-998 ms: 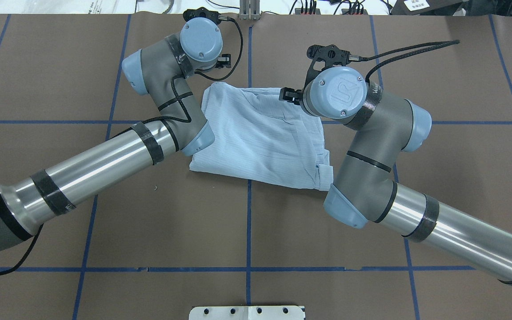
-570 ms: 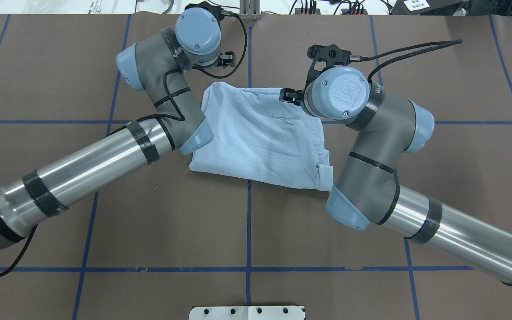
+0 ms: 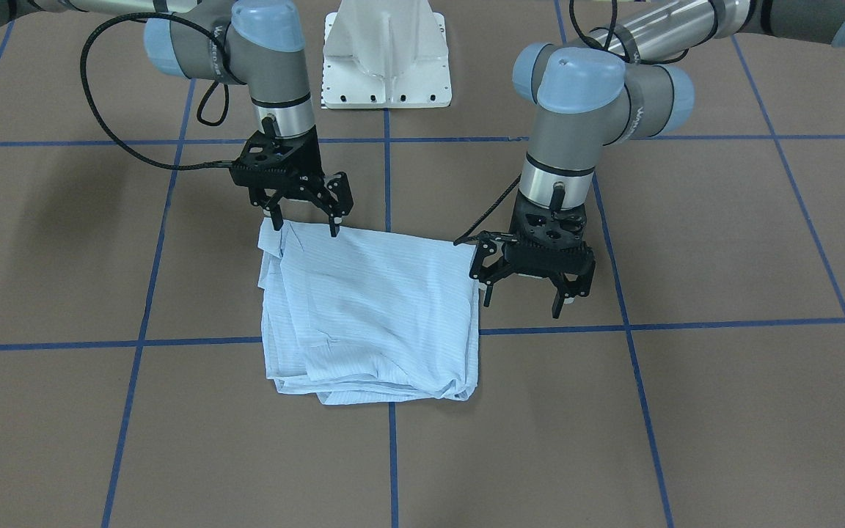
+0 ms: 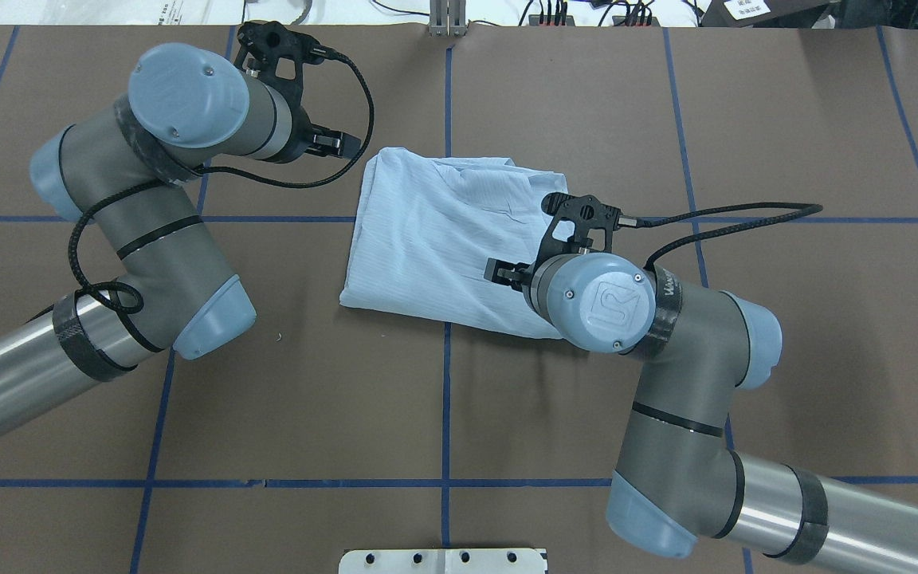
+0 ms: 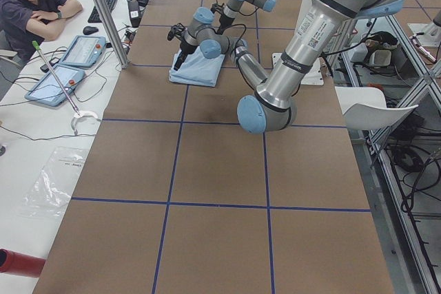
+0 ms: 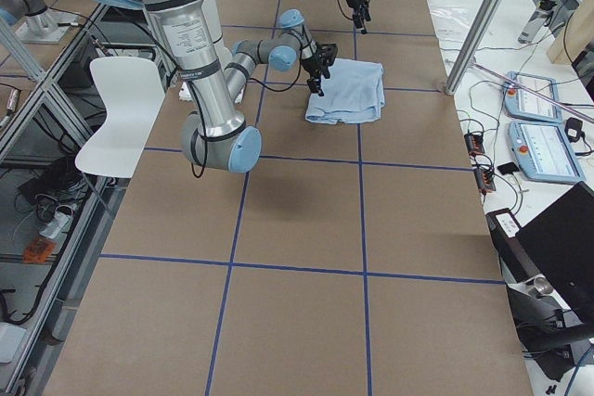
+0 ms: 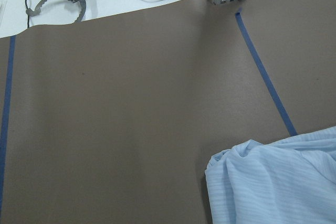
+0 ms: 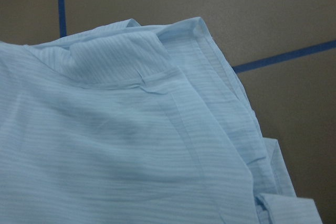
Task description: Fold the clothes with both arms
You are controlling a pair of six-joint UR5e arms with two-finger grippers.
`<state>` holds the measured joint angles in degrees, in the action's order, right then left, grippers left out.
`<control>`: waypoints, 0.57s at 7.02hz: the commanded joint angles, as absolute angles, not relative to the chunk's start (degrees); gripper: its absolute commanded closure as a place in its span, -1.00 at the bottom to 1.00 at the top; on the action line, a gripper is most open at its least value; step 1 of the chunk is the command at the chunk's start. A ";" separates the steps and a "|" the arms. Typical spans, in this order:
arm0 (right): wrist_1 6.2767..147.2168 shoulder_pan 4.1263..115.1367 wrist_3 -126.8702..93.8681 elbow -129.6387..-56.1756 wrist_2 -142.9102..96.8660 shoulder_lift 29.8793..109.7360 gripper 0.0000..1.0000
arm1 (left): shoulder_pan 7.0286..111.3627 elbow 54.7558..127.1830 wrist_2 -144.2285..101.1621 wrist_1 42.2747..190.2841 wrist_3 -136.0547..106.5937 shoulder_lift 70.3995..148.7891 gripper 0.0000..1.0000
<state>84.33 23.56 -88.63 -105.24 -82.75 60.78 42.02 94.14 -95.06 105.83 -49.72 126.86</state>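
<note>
I see the shirt lying folded on the bench, mid-width, nearer the far edge. My right gripper is spread over its robot-side corner, fingertips still above the cloth. My left gripper, also spread, hangs empty just beside its left edge.

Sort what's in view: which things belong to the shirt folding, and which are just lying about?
Job in hand:
pale-blue shirt
left end effector, open beside the shirt
right end effector, open over its corner

Lying about:
white pedestal base
white chair
clear plastic bag
</note>
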 commanded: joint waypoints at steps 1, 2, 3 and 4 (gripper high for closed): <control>75.84 21.62 -89.83 -105.03 -82.26 65.70 -1.00 | 41.92 95.18 -94.66 105.82 -50.01 126.91 -1.00; 70.11 20.84 -89.74 -104.51 -82.09 68.96 -1.00 | 41.84 95.53 -94.66 105.82 -50.27 127.00 -1.00; 69.88 20.40 -90.00 -104.50 -82.00 70.30 -1.00 | 41.75 95.71 -94.48 105.82 -50.36 127.09 -1.00; 69.79 19.87 -90.09 -103.46 -80.96 70.57 -1.00 | 41.75 95.63 -94.48 105.82 -50.36 127.09 -1.00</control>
<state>70.81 20.53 -89.95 -104.34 -81.82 69.45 41.79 95.57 -94.55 105.82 -50.29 127.04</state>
